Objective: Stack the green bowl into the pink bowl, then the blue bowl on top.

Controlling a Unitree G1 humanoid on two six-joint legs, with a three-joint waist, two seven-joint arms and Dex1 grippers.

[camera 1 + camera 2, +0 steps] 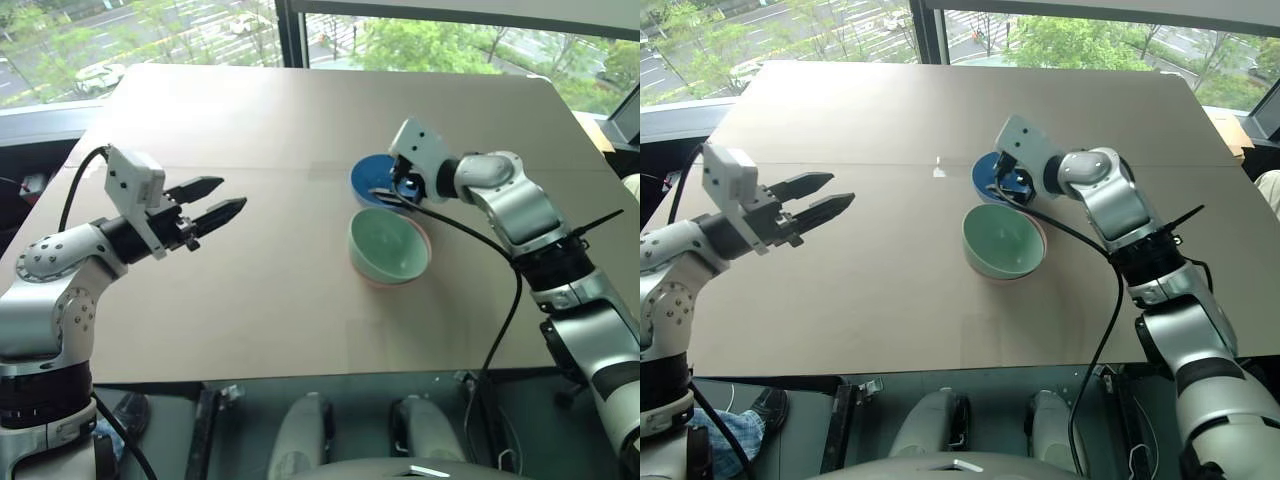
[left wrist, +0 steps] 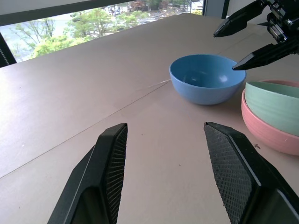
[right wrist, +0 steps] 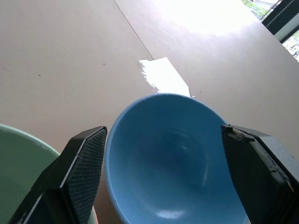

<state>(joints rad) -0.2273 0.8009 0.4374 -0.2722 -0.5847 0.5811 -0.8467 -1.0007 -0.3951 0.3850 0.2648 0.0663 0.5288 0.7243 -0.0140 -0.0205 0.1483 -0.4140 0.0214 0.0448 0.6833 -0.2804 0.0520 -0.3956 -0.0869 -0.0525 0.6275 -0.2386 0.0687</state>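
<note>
The green bowl (image 1: 388, 245) sits nested inside the pink bowl (image 2: 267, 134), whose rim shows beneath it. The blue bowl (image 1: 366, 176) stands upright on the table just behind them, close to the stack. My right gripper (image 3: 163, 129) is open above the blue bowl, one finger on each side of its rim and nothing held. My left gripper (image 1: 232, 194) hangs open and empty over the left part of the table, well away from the bowls and pointing toward them.
The beige table (image 1: 250, 300) has a seam running across its middle and a small white patch (image 1: 938, 170) near the blue bowl. Windows stand behind the far edge. The near edge lies well away from the bowls.
</note>
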